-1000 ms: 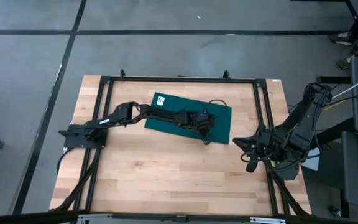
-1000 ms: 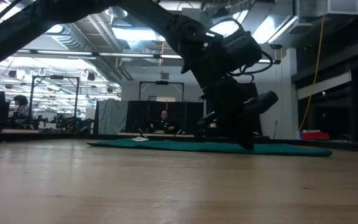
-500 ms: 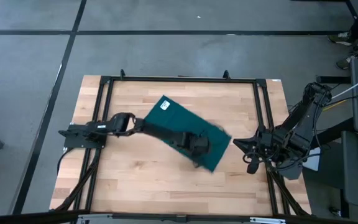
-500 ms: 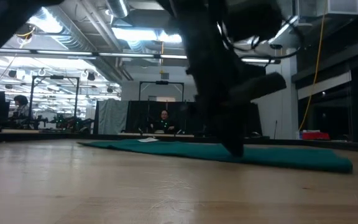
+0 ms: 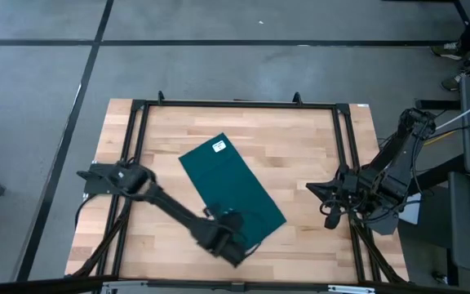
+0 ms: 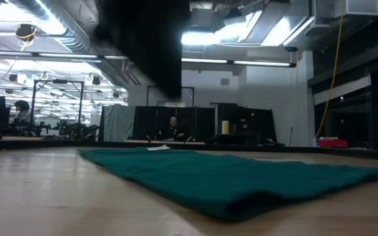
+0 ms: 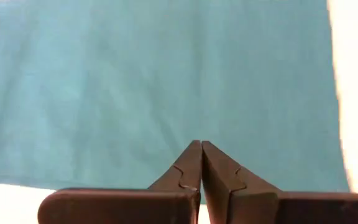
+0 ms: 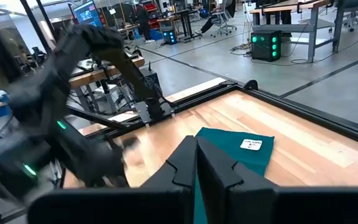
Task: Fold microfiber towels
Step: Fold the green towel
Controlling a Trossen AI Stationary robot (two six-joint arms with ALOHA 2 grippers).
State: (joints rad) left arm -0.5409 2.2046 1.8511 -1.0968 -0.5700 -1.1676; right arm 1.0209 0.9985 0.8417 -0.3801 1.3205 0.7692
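Flat and unfolded, microfiber towel (image 5: 231, 193) spread diagonally mid-table, white label (image 5: 218, 146) at the far corner. Hovering above its near edge, left gripper (image 5: 228, 245), fingers pressed shut, probably to drag and square it. Parked at the table's right edge, right gripper (image 5: 330, 214), nearly closed, empty.

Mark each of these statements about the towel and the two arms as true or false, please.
1. The towel lies flat on the table. True.
2. The towel is folded in half. False: it lies spread open in one layer.
3. The white label sits at the towel's far end. True.
4. The left hand is at the towel's near end, shut. True.
5. The right hand rests on the towel. False: it waits at the table's right edge.
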